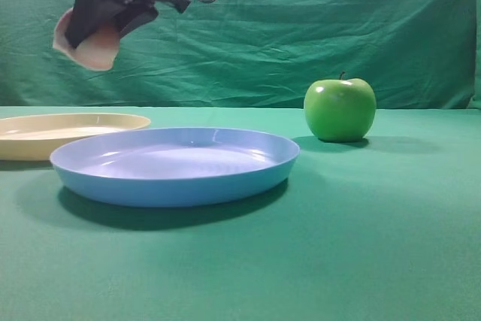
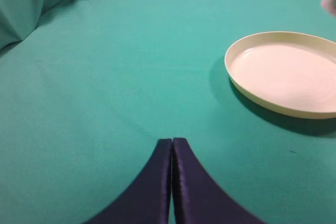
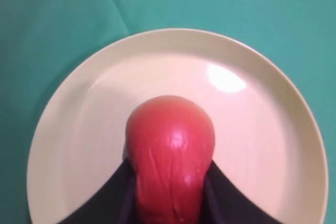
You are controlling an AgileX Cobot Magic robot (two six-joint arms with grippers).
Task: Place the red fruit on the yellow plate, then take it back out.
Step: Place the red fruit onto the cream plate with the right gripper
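Observation:
The red fruit [image 3: 170, 135] is squeezed between the dark fingers of my right gripper [image 3: 170, 165], which is shut on it. It hangs directly above the middle of the yellow plate [image 3: 257, 129] without touching it. In the exterior view that gripper [image 1: 113, 13] is high at the upper left, with the fruit's pale underside [image 1: 92, 49] showing well above the yellow plate [image 1: 45, 137]. My left gripper [image 2: 171, 141] is shut and empty, low over bare cloth, with the yellow plate [image 2: 283, 72] ahead to its right. It is out of sight in the exterior view.
A light blue plate [image 1: 176, 167] lies in front of the yellow one, near the middle. A glossy green apple [image 1: 340, 109] stands at the back right. Green cloth covers the table and hangs as a backdrop [image 1: 301, 28].

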